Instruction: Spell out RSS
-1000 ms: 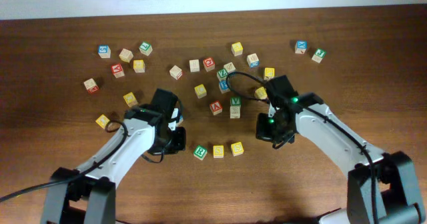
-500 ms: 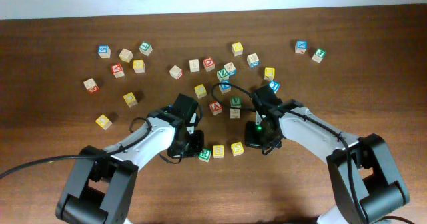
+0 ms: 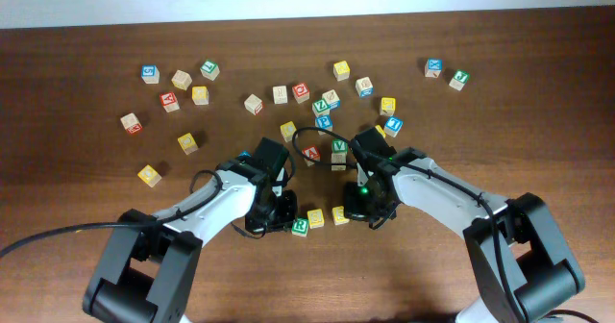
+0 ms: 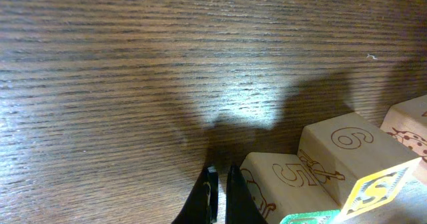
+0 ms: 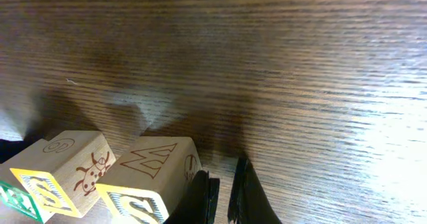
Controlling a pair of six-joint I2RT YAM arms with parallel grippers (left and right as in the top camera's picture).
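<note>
A row of three blocks lies at the table's front middle: a green R block (image 3: 300,225), a yellow S block (image 3: 316,218) and a second yellow S block (image 3: 340,214). My left gripper (image 3: 276,211) is shut and empty, its fingertips on the table against the R block's left side (image 4: 287,184). My right gripper (image 3: 365,206) is shut and empty, its fingers beside the right S block (image 5: 153,167). In the left wrist view the gripper (image 4: 219,189) sits just left of the row. In the right wrist view the gripper (image 5: 223,189) sits just right of it.
Several loose letter blocks lie scattered behind the row, the nearest a red one (image 3: 310,154) and a green one (image 3: 338,148). A yellow block (image 3: 149,175) lies at the left. The right arm's cable loops above the row.
Both grippers have moved inward to the two ends of the row. The R block has slid right and a little toward the front, now against the first S block.
</note>
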